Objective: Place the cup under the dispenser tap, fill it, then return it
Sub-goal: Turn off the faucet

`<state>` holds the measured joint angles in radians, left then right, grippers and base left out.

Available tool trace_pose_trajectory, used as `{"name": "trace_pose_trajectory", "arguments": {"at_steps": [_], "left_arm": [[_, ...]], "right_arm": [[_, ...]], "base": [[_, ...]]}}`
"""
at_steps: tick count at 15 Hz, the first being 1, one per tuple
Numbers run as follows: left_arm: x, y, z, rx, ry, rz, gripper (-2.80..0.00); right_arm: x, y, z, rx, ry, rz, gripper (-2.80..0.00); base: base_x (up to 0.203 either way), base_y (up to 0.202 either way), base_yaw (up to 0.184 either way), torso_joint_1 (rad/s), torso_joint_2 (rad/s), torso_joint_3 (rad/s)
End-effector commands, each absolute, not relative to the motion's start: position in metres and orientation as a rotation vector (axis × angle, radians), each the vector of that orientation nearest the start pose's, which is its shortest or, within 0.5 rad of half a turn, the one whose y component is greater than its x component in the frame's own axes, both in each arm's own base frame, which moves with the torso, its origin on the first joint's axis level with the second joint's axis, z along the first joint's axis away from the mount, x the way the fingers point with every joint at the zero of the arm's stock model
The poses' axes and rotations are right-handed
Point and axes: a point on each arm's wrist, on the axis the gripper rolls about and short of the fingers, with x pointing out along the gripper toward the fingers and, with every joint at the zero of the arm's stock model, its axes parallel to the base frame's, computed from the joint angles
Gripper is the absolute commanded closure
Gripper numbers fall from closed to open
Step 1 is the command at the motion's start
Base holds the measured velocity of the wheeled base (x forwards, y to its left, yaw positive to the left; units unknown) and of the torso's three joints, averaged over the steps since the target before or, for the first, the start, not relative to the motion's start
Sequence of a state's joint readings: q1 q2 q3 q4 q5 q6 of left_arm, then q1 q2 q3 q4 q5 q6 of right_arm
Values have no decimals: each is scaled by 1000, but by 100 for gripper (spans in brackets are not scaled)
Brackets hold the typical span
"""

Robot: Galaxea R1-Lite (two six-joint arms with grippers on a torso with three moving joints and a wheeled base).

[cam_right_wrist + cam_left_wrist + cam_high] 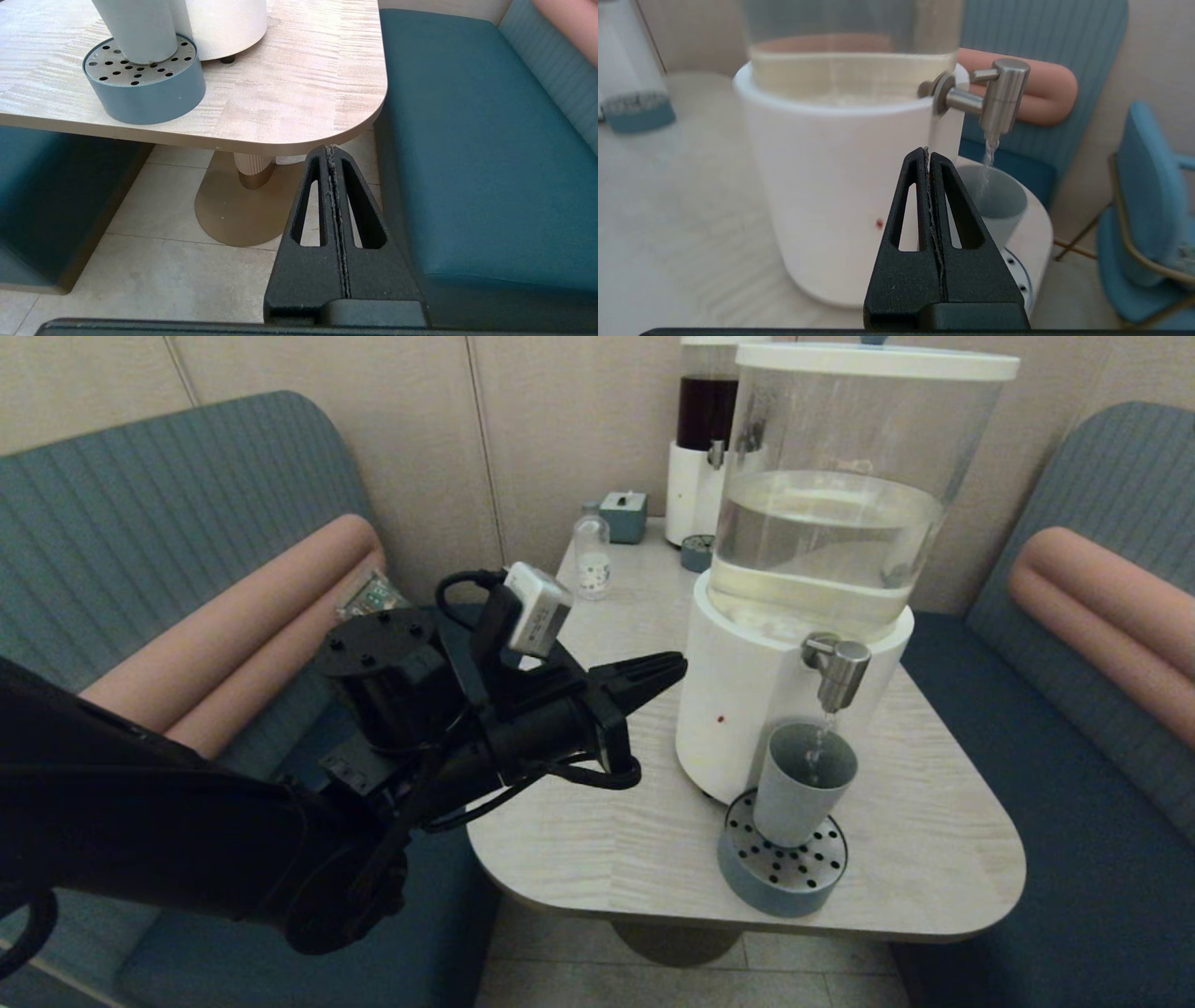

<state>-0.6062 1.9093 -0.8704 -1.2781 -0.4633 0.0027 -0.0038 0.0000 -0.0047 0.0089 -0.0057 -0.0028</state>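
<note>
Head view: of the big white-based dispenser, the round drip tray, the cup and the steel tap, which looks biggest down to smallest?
Largest to smallest as they look:
1. big dispenser
2. drip tray
3. cup, close to the tray in looks, so that pair is unsure
4. dispenser tap

My left arm is matte black all over — thick rounded links, a round flange with small screw holes, looped black cables. A pale grey camera box sits near the wrist. Both my jaws are black wedges — each finger has a long slotted cutout and a gritty inner edge.
</note>
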Motion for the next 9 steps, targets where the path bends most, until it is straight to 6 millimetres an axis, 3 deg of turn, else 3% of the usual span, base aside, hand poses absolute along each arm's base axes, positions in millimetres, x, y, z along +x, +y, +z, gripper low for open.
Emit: {"name": "trace_pose_trajectory", "arguments": {"at_steps": [1,7,9], "left_arm": [[280,-225,201,-17,-300,-1079,0],[253,-259,204,-47,-306,-1159,0],[256,-263,200,-46,-299,-1165,0]], "right_arm": [[-23,0,76,-3,6,-11,0],[-23,0,76,-3,6,-11,0],[-23,0,76,-3,6,-9,0]], "base": [[0,0,0,0,0,0],[0,0,0,0,0,0],[0,0,0,0,0,0]]}}
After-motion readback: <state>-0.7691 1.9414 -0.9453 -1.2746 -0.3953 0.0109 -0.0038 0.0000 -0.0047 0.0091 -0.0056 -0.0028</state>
